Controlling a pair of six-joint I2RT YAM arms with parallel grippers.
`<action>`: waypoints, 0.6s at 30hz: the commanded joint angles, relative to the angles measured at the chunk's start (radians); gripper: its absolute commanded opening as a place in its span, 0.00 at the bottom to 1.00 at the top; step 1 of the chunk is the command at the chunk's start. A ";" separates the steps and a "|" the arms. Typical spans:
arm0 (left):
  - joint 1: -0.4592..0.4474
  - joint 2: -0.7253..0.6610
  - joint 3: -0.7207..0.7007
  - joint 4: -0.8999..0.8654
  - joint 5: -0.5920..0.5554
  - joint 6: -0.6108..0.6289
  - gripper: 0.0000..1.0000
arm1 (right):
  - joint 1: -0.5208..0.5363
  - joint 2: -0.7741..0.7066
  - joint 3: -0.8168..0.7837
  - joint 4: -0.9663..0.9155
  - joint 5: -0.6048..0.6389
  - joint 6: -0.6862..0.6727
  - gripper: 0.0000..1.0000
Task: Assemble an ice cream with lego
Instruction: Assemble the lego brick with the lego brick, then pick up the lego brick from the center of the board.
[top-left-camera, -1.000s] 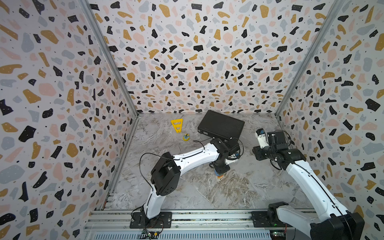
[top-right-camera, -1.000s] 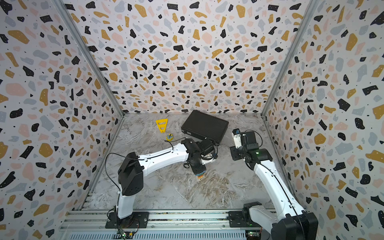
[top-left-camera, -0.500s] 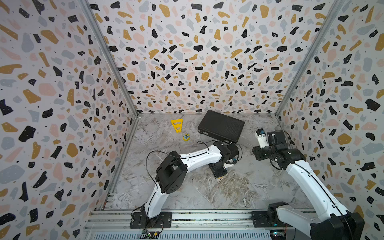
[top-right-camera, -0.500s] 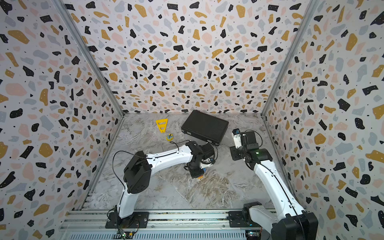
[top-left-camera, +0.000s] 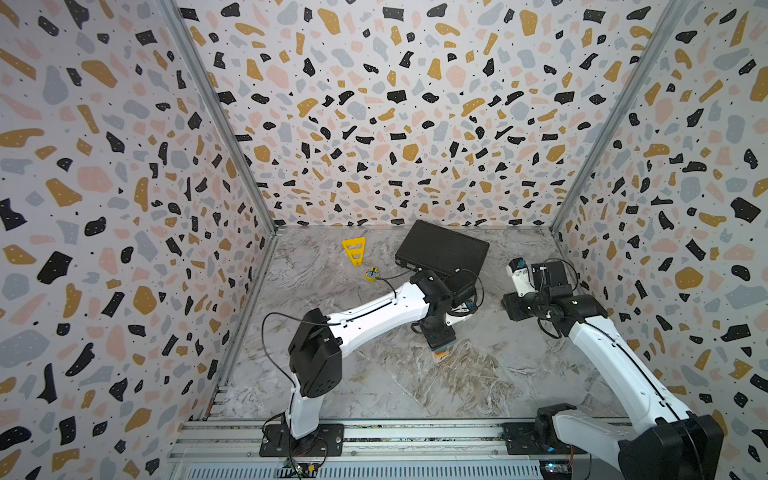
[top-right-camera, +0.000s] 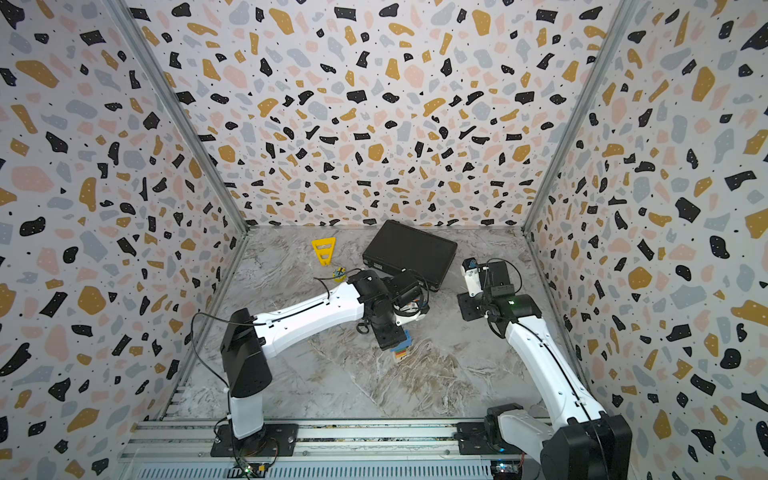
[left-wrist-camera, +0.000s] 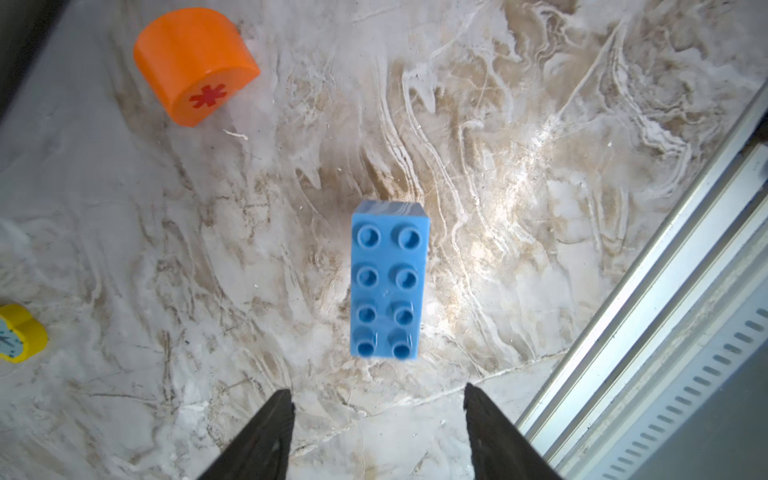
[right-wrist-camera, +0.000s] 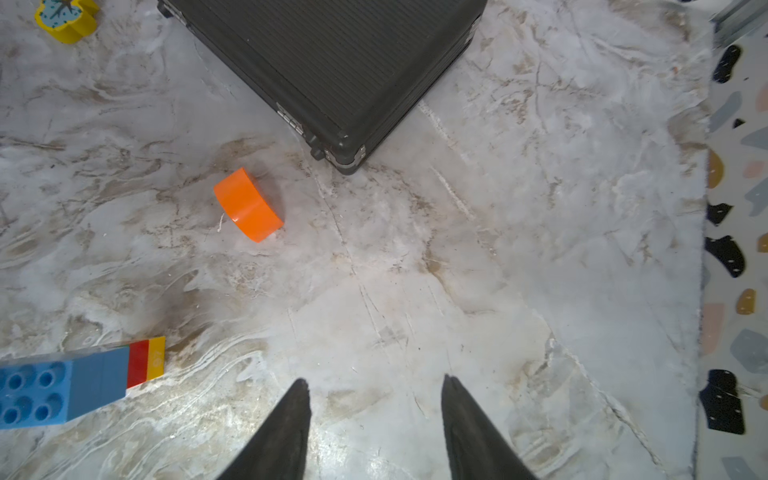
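A marbled grey-white tabletop (left-wrist-camera: 540, 166) is lying inside a booth of speckled terrazzo walls (top-left-camera: 374, 104), with a metal rail (left-wrist-camera: 665, 291) running along one edge. The left gripper (left-wrist-camera: 377, 390) is hanging released, fingers spread, just above the ice cream stack (left-wrist-camera: 388, 286), touching nothing. The stack is standing upright, studs facing the gripper, its blue top stretching lengthwise away from the fingertips. The right gripper (right-wrist-camera: 375, 380) is hanging open and empty, well apart. The orange dome brick (left-wrist-camera: 195, 62) is lying loose beyond the stack. In both top views the left arm is hiding most of the stack; only blue, red and yellow layers are showing.
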 joint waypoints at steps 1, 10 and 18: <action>-0.005 -0.107 -0.073 0.011 -0.043 -0.020 0.69 | 0.016 0.063 0.056 -0.015 -0.080 -0.003 0.55; 0.007 -0.427 -0.397 0.380 -0.070 -0.180 0.86 | 0.173 0.357 0.211 -0.015 -0.078 -0.099 0.56; 0.006 -0.494 -0.649 0.661 0.019 -0.360 0.82 | 0.245 0.568 0.360 -0.023 -0.082 -0.200 0.56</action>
